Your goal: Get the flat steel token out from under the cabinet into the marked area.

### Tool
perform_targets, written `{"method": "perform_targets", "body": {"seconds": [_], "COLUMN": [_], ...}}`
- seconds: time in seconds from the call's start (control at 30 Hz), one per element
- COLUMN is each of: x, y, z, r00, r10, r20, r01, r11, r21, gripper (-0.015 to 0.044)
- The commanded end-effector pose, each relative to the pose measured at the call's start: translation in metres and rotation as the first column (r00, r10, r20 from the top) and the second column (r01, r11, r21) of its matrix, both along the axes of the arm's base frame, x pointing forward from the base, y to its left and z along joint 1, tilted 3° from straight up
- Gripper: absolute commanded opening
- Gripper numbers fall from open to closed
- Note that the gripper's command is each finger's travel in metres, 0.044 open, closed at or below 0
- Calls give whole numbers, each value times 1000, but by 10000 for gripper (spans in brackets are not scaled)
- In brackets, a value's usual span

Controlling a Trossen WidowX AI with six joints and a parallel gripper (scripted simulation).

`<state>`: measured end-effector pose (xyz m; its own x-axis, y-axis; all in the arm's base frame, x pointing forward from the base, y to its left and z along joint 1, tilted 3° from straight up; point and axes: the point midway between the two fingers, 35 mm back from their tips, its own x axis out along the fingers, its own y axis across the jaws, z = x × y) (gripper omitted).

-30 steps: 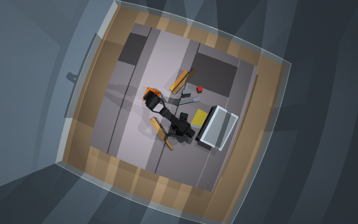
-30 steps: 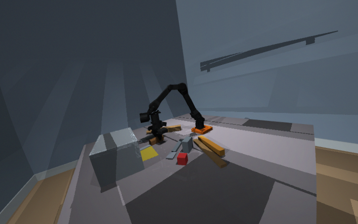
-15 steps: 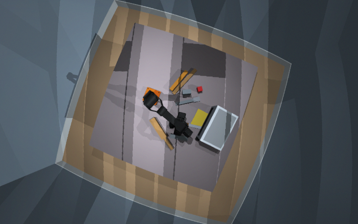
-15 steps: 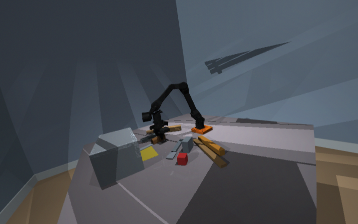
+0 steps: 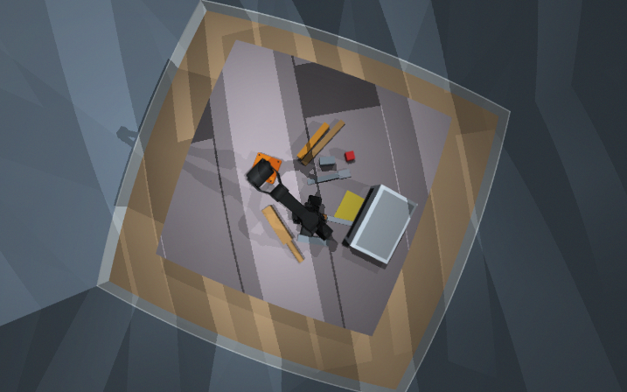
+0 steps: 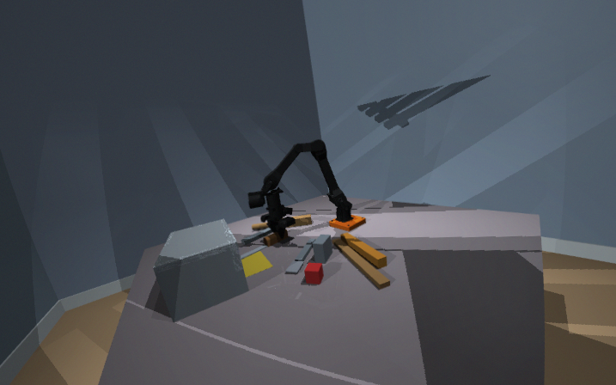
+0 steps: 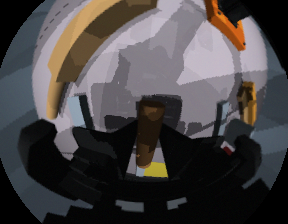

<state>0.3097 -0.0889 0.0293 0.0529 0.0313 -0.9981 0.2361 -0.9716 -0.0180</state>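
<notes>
My gripper [image 5: 322, 218] [image 6: 278, 234] [image 7: 148, 123] is shut on the brown round handle [image 6: 271, 240] [image 7: 151, 122] of a tool, low over the table. The tool's flat grey blade [image 5: 338, 220] [image 6: 253, 252] [image 7: 140, 171] points to the cabinet [image 5: 382, 225] [image 6: 204, 286]; in the overhead view its far end meets the cabinet's front edge, and whether it goes underneath is hidden. The yellow marked area [image 5: 348, 204] [image 6: 257, 264] [image 7: 156, 170] lies in front of the cabinet, beside the blade. The steel token is not visible, nor are the vent slots.
A stepped wooden piece [image 5: 278, 225] [image 6: 302, 220] and a flat grey bar [image 5: 310, 239] lie near the hand. Across the yellow area are another grey bar [image 5: 330, 177] [image 6: 304, 252], a grey block [image 5: 326, 162] [image 6: 321, 248], a red cube [image 5: 350, 156] [image 6: 313, 273] and two long bars.
</notes>
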Motion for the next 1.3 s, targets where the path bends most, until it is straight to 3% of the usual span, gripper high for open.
{"method": "perform_targets", "body": {"seconds": [0.0,1.27], "x": [-7,-57], "y": [-2,-16], "z": [-1,-5], "r00": [1000,1000], "r10": [0,0], "r20": [-3,-7], "r01": [0,0], "r11": [1000,1000], "r21": [0,-1], "gripper": [0,0]}}
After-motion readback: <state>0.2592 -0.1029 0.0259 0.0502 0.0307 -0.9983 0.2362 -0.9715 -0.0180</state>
